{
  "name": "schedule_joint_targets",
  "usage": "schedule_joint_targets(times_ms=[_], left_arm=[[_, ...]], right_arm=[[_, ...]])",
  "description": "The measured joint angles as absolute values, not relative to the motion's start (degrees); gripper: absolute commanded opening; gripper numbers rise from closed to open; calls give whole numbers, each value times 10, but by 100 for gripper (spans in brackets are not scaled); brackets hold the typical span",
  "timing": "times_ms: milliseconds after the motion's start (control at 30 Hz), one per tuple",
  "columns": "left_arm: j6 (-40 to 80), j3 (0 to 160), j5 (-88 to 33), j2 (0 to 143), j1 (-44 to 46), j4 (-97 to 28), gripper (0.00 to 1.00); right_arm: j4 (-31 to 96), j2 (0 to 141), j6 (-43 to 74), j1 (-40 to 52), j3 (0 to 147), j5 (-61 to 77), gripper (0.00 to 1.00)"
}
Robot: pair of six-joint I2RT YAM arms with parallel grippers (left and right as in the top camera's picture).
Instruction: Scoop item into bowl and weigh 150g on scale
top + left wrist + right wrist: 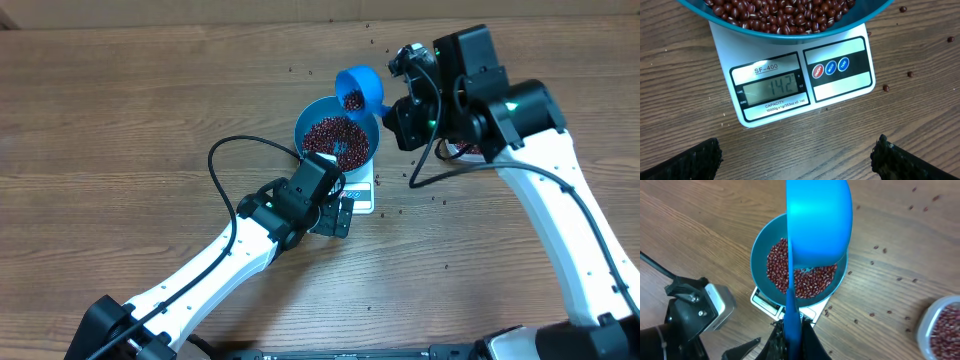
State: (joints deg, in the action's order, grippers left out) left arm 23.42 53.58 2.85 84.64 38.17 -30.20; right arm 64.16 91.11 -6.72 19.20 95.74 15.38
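- The beans (338,140) lie as a loose maroon mass in the blue bowl (299,128), covering its floor and rising part way up the wall.
- The bowl sits on top of the scale (840,90), overhanging its platform so that only the front panel shows.
- The display (771,88) appears to read 142. By my judgement most of the scooping is done and only a small top-up remains to reach the target.
- The blue scoop (360,88) hangs above the scale on the side away from its front panel. It is tipped over the bowl's rim, with some beans visible in its cup.
- The right gripper (790,332) is clamped tight on the scoop's handle, to the right of the scale.
- The left gripper (795,165) hovers just in front of the scale's panel, jaws spread wide and holding nothing. Its camera looks straight at the display.
- Stray beans (875,262) are scattered on the table around the scale. The clear tub (940,330) holding more beans stands well apart from the scale.
- What is left is to trickle in a few more beans gently, since a full tip would probably overshoot.
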Motion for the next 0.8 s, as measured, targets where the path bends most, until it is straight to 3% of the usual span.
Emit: schedule_joint_targets(times_ms=[533,800], left_arm=[[234,536,29,846,382,-302,99],[234,536,29,846,382,-302,100]], right_arm=[[642,907,-78,308,959,-74,4],[640,907,-77,308,959,-72,4]])
